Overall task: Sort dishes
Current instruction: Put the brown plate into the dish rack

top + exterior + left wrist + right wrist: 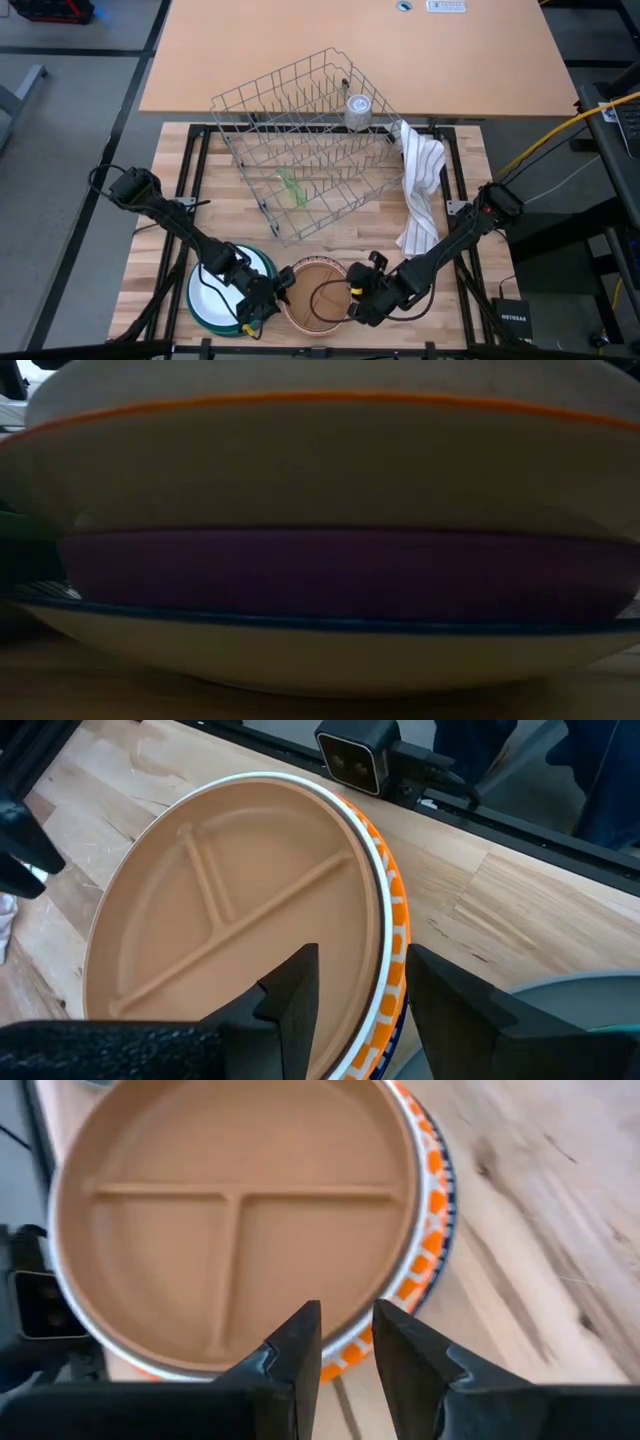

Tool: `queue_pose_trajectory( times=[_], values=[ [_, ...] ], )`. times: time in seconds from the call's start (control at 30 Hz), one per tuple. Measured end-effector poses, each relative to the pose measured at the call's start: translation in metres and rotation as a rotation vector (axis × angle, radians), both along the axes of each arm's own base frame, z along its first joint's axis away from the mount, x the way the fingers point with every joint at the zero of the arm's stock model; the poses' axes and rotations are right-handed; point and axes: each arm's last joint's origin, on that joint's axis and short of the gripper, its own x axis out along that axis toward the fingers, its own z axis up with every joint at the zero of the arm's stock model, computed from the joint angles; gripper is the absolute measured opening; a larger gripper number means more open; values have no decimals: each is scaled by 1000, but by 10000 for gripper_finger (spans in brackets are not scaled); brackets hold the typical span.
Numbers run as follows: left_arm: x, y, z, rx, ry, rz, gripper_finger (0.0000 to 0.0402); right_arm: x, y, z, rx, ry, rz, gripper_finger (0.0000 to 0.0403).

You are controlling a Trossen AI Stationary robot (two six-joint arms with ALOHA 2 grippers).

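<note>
Overhead looks straight down; low camera sits against the dish stack [330, 540]; both wrists share the brown plate [235, 895].

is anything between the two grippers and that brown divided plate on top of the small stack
Nothing visible. The left gripper straddles the rim of the brown divided plate, and the right gripper sits at its opposite rim. Both sets of jaws stand partly open at the plate's edge, directly above the orange-patterned plate underneath.
</note>
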Motion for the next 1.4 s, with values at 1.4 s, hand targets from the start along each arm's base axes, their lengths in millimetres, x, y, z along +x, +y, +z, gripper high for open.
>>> queue_pose_trajectory(
  times=[1.4],
  values=[
    [0, 1, 0, 0, -1, 3, 141, 5, 3, -53, 22, -48, -31, 97]
  ],
)
